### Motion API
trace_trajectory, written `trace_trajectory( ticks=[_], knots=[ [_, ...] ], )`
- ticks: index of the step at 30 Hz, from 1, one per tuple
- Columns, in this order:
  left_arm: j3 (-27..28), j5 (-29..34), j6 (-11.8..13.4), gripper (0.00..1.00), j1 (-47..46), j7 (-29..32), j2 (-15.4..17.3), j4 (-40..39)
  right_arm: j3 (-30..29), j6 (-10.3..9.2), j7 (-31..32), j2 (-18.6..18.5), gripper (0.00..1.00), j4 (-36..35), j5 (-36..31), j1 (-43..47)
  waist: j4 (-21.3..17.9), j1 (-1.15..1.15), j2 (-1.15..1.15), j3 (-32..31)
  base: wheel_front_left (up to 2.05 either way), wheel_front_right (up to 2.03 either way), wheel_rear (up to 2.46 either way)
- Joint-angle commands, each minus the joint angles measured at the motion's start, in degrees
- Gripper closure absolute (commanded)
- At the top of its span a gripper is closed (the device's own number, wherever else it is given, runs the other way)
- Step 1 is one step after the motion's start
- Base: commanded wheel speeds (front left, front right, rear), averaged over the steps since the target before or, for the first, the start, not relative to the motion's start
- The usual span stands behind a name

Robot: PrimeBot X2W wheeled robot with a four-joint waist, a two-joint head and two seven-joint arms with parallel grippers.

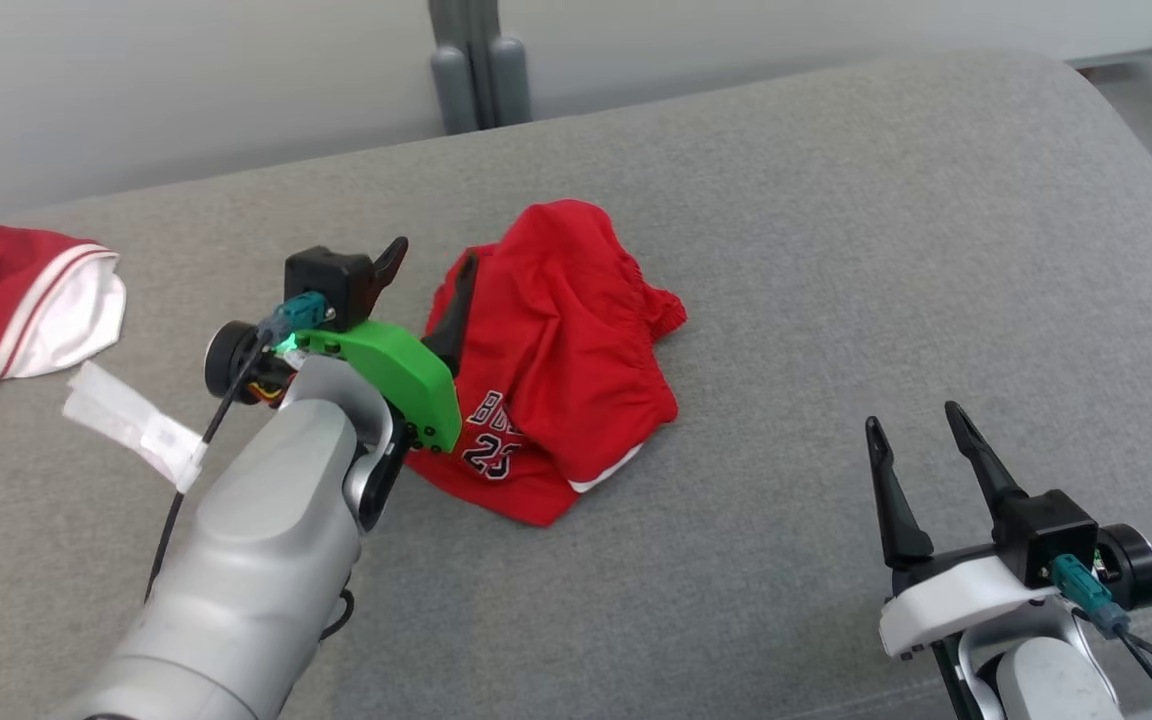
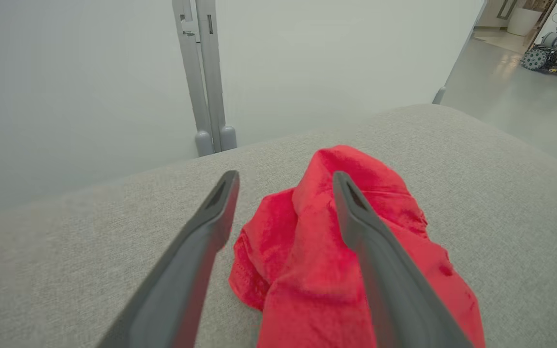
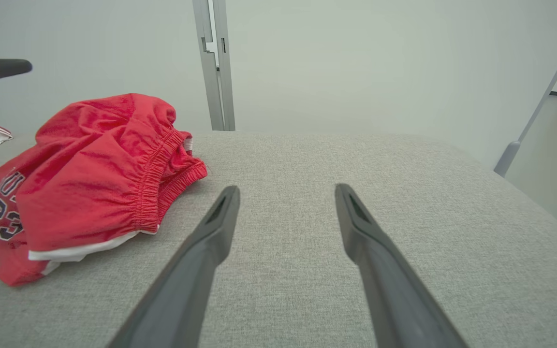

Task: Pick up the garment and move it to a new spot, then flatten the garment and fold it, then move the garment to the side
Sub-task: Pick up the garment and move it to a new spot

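Note:
The garment is a pair of red shorts with a white hem and dark lettering, lying crumpled in a heap at the middle of the grey cushion. My left gripper is open at the heap's left edge, one finger over the red cloth and the other over bare cushion. Its wrist view has the garment lying under and between the spread fingers of the left gripper, with nothing pinched. My right gripper stands open at the lower right, well clear of the garment. Grey fabric lies between the fingers of the right gripper.
A second red and white garment lies at the cushion's far left edge. A white tag hangs by my left arm's cable. A grey post stands behind the cushion against a pale wall. Bare cushion stretches to the right and front.

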Motion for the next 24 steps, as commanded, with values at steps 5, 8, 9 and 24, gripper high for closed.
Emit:
trace_trajectory(
  ticks=[5,8,9,24],
  knots=[
    [5.2,1.2,4.2,0.0,9.7,-0.3,0.2,-7.9,-1.7,-0.08,-0.2,-0.2,0.0,0.1,-0.1,2.3,8.1,0.0,0.0,-6.5,0.0,0.0,0.0],
    [7.8,3.5,6.3,0.0,15.5,-0.3,0.6,-13.2,-2.3,-0.08,-0.2,-0.1,0.0,-0.2,0.1,2.5,9.4,0.0,0.0,-6.7,0.0,0.0,0.0],
    [8.4,4.3,6.9,0.0,17.1,-0.3,0.8,-14.8,-2.3,-0.08,-0.2,-0.2,0.0,-0.2,0.0,2.5,9.7,0.0,0.0,-6.8,0.0,0.0,0.0],
    [21.6,13.5,13.4,0.0,42.7,-0.3,1.6,-36.4,0.1,-0.08,-0.2,-0.2,0.0,0.5,1.5,4.2,9.4,0.0,0.0,-8.3,0.0,0.0,0.0]
  ],
)
